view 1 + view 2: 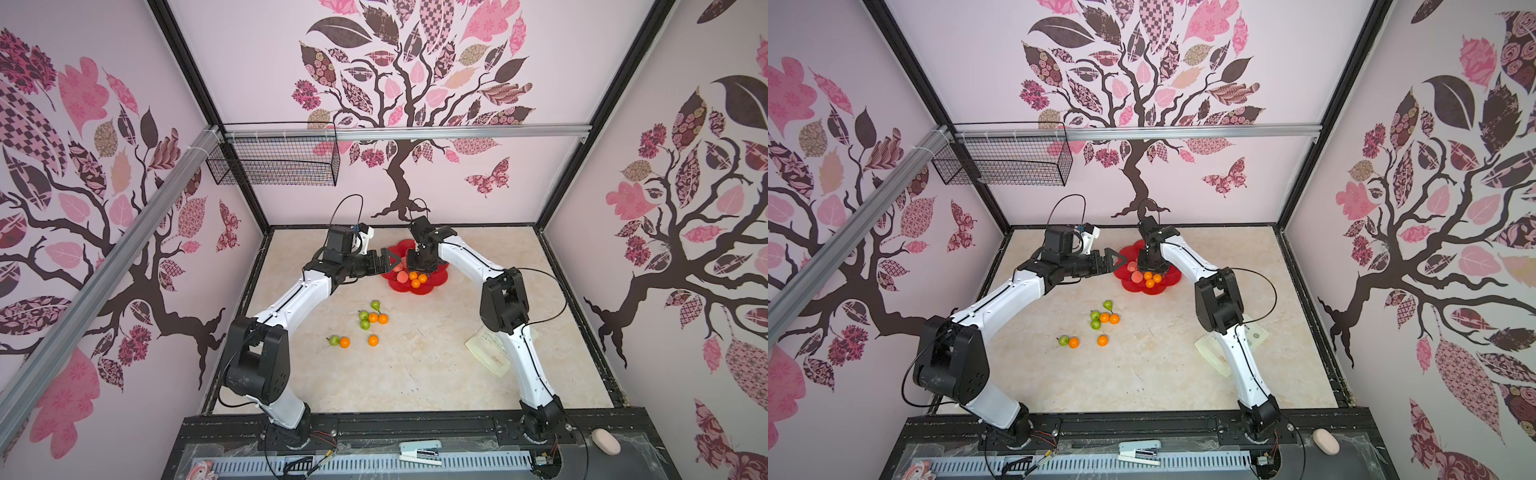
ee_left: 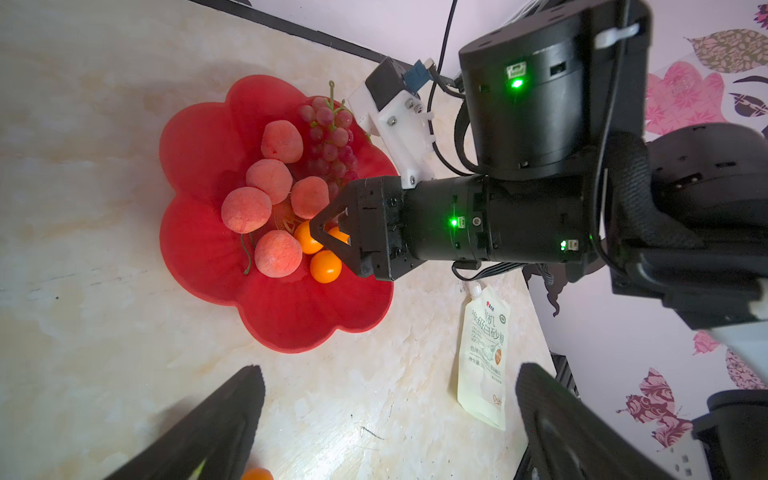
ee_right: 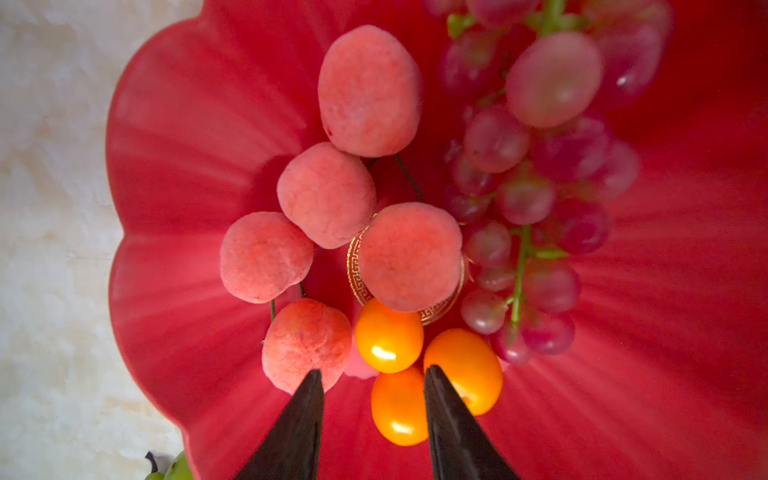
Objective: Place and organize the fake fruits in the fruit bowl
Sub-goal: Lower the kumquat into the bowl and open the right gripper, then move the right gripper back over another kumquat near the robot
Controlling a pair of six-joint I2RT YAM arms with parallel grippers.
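While the right gripper [image 3: 372, 370] hangs low over the bowl [image 3: 199, 166], its fingers stand partly apart astride one orange [image 3: 399, 405]. A gap shows between one finger and the fruit, so nothing is gripped. The bowl sits at 12 o'clock on the table [image 1: 415, 374] in both top views. It holds five peaches [image 3: 326, 195], a grape bunch [image 3: 523, 195] and three oranges, the straddled one included. In a top view these oranges lie toward 6 o'clock of the bowl's middle. The left gripper [image 2: 388, 372] hangs at the bowl's 9 o'clock rim, fingers spread wide and empty. At 7 o'clock from the bowl, near the table's middle, lie four loose oranges [image 1: 373, 318] and four green fruits [image 1: 365, 324], several touching in a cluster. A pouch [image 1: 490, 353] lies at 4 o'clock, partly under the right arm.

Step in hand, as judged: setting an orange down beside its fellows, with roughly half the fruit in the bowl. The next move calls for a straight lift of the right gripper, clear of the peaches and the grape bunch, so that nothing rolls. A gripper then has to go to the loose fruit. The single orange at 6 o'clock of the cluster stands free and looks the easiest pick. The touching ones need the fingers set on an outer fruit.
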